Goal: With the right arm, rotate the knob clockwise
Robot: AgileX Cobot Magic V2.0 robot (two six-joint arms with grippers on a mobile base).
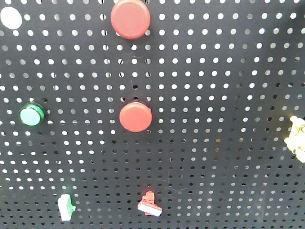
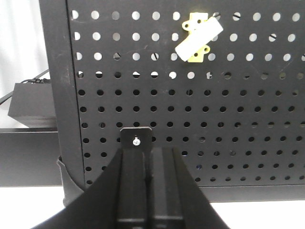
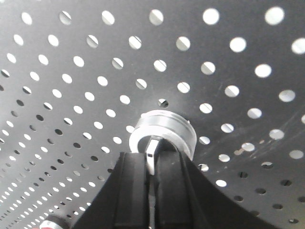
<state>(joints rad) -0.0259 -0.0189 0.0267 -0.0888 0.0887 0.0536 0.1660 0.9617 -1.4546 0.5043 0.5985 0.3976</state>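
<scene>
- The knob (image 3: 162, 128) is mounted on the pegboard (image 3: 228, 71), close in front of the right wrist camera.
- The right gripper (image 3: 151, 160) is clamped on the knob's silver pointer.
- The left gripper (image 2: 148, 160) has its fingers pressed together and holds nothing, near the pegboard's lower edge.

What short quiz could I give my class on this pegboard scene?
1. True or false: the green button sits left of the lower red button.
2. Which does the right hand grip? A silver knob; B toggle switch; C cable.
3. Fill in: in the left wrist view, the white lever lies across a ____ bracket.
Key: 1 true; 2 A; 3 yellow.
</scene>
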